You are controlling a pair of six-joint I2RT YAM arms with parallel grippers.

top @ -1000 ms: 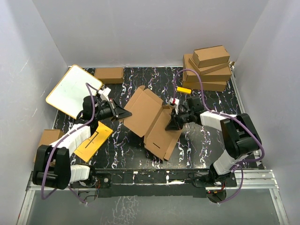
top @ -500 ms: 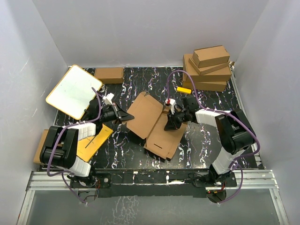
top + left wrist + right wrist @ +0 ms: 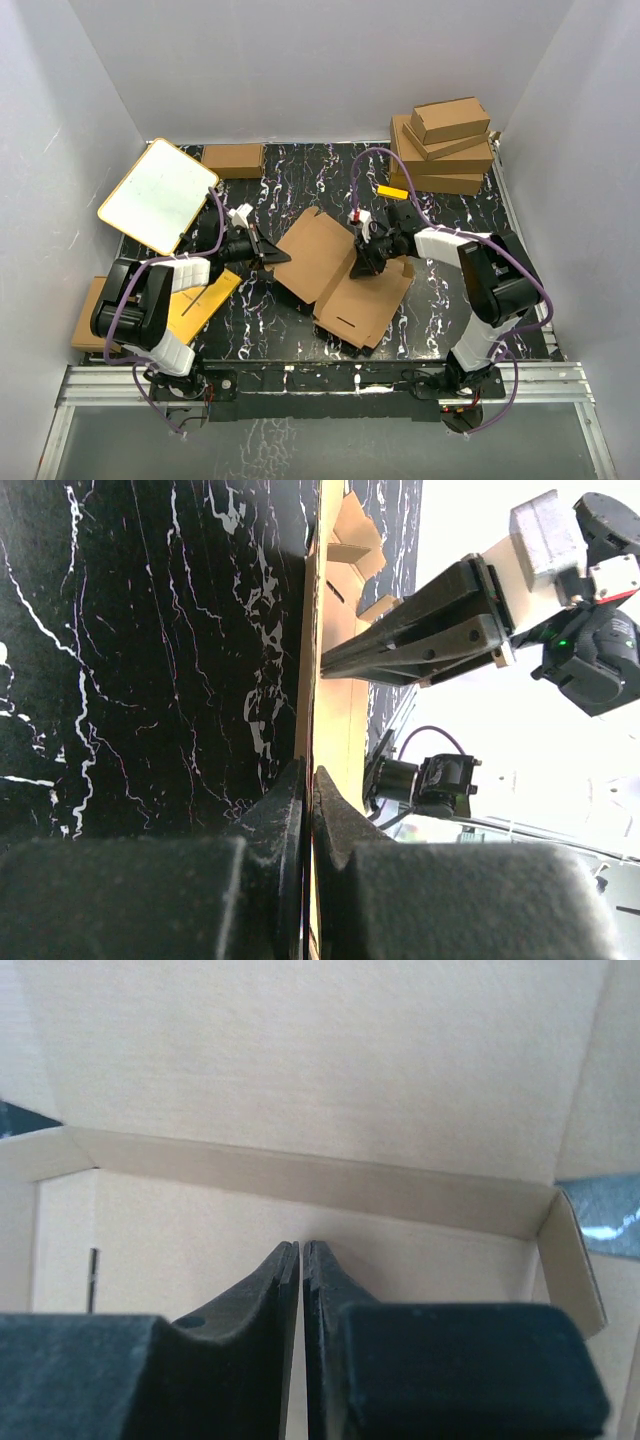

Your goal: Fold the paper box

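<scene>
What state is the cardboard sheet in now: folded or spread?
Mostly spread. The cardboard sheet lies nearly flat on the table, with its left panel raised in the top view. The right wrist view shows a sharp fold with a flap bent up.

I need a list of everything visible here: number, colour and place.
paper box: one, brown, open with its left panel raised, at the table's middle
stacked boxes: several, brown, far right corner
small box: one, brown, far left
side box: one, brown, near left edge
board: one, white with orange rim, far left
card: one, yellow, near left
table: one, black with white veins
left arm: one, black-white, jaws shut on paper box's left edge
right arm: one, black-white, jaws shut over paper box
</scene>
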